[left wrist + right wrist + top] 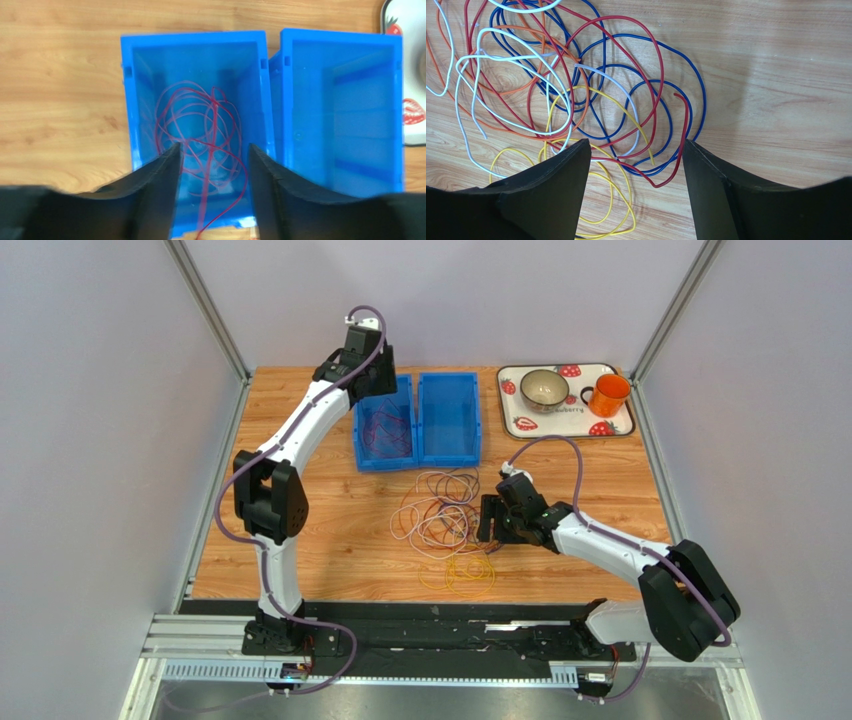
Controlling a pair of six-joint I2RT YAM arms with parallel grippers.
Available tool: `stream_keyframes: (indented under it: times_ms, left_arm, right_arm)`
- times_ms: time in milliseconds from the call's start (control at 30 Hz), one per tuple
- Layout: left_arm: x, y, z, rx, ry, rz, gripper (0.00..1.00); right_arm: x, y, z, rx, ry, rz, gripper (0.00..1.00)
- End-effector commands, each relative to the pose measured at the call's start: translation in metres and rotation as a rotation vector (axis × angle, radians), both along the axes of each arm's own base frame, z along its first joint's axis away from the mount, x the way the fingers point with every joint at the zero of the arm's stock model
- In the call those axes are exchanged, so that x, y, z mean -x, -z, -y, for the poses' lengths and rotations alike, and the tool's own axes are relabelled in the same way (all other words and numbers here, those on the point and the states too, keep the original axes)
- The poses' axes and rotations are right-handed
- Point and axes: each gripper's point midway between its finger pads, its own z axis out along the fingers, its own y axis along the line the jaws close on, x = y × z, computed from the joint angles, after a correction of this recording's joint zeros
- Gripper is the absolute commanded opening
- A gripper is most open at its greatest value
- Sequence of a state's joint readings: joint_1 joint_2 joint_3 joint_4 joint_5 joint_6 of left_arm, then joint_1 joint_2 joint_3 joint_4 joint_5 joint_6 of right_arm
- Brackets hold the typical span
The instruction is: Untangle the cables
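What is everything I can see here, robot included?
table: one, light wood, under everything
left bin: one, blue, far middle of the table
right bin: one, blue, right beside the left bin
red cable: one, it seems, in loose loops inside the left bin
loose cables: one tangle, red, blue, white, orange and yellow, middle of the table
tray: one, white with strawberries, far right corner
bowl: one, pale, on the tray
mug: one, orange, on the tray beside the bowl
left arm: one, white and black, jaws open above the left bin
right arm: one, white and black, jaws open above the tangle
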State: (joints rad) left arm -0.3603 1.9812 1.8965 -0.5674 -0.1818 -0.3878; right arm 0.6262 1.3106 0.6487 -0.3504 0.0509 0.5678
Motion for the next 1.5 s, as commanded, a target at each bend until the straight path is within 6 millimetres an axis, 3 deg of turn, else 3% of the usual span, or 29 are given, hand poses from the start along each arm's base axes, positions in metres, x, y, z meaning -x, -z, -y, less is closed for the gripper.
stream_keyframes:
  times_ms: [0,100,200,333,367,400,433,567,633,700,733,800,833,900,933,1033,1067,1233,1267,1367,1467]
  left_arm:
    - [-0.016,-0.035,0.001,-0.016,0.011,0.072,0.71]
    - [-0.016,-0.06,-0.006,-0.029,-0.014,0.113,0.79]
    - [-0.01,-0.083,-0.006,-0.018,-0.001,0.13,0.79]
    - [0.016,-0.104,-0.008,0.01,0.013,0.125,0.79]
    - [0.024,-0.091,-0.01,0.007,0.009,0.09,0.79]
    - [0.038,-0.107,-0.014,0.023,0.006,0.114,0.79]
    - [0.046,-0.106,-0.014,0.035,0.004,0.113,0.79]
    - [0.095,-0.082,-0.016,0.023,0.026,0.065,0.76]
    - [0.116,-0.072,-0.005,0.016,0.056,0.049,0.75]
    - [0.144,-0.054,0.002,-0.001,0.085,0.023,0.75]
    - [0.156,-0.033,0.004,-0.008,0.092,-0.014,0.75]
    - [0.177,-0.03,0.012,0.015,0.127,-0.013,0.74]
    - [0.189,-0.009,0.011,0.008,0.129,-0.058,0.74]
    - [0.207,-0.003,0.011,0.021,0.145,-0.07,0.73]
    - [0.218,0.012,0.008,0.011,0.145,-0.108,0.72]
    - [0.247,0.013,-0.003,-0.01,0.162,-0.145,0.71]
    - [0.256,0.005,-0.01,-0.012,0.16,-0.125,0.71]
    - [0.301,0.005,-0.047,-0.085,0.169,-0.174,0.7]
    - [0.308,0.001,-0.054,-0.08,0.165,-0.151,0.7]
    - [0.323,0.015,-0.066,-0.094,0.186,-0.144,0.71]
    - [0.328,0.008,-0.059,-0.033,0.227,-0.098,0.7]
  right_arm:
    - [-0.006,-0.01,-0.003,-0.015,-0.002,0.049,0.71]
    - [-0.007,-0.012,-0.003,-0.016,0.003,0.05,0.71]
    - [-0.01,-0.016,-0.005,-0.022,0.002,0.054,0.71]
    - [-0.013,-0.022,-0.005,-0.017,0.006,0.065,0.71]
    - [-0.013,-0.024,-0.004,-0.013,0.007,0.067,0.71]
    - [-0.016,-0.027,-0.004,-0.01,0.01,0.079,0.71]
    - [-0.016,-0.029,-0.003,-0.007,0.011,0.084,0.71]
    - [-0.022,-0.038,-0.003,0.009,0.011,0.105,0.7]
    - [-0.027,-0.043,-0.005,0.011,0.003,0.119,0.68]
    - [-0.032,-0.044,-0.004,0.03,0.011,0.124,0.68]
    - [-0.035,-0.047,-0.004,0.039,0.014,0.131,0.67]
    - [-0.041,-0.045,0.001,0.077,0.038,0.135,0.67]
    - [-0.044,-0.048,0.001,0.083,0.045,0.145,0.66]
    - [-0.048,-0.047,0.003,0.103,0.058,0.146,0.64]
    - [-0.049,-0.042,0.003,0.117,0.057,0.133,0.63]
    - [-0.052,-0.037,0.004,0.147,0.062,0.111,0.58]
    - [-0.054,-0.038,0.004,0.15,0.069,0.11,0.57]
    - [-0.055,-0.042,0.024,0.241,0.143,0.103,0.56]
    - [-0.054,-0.045,0.027,0.252,0.154,0.104,0.56]
    - [-0.046,-0.043,0.027,0.241,0.157,0.075,0.56]
    - [-0.035,-0.034,0.021,0.202,0.132,0.03,0.56]
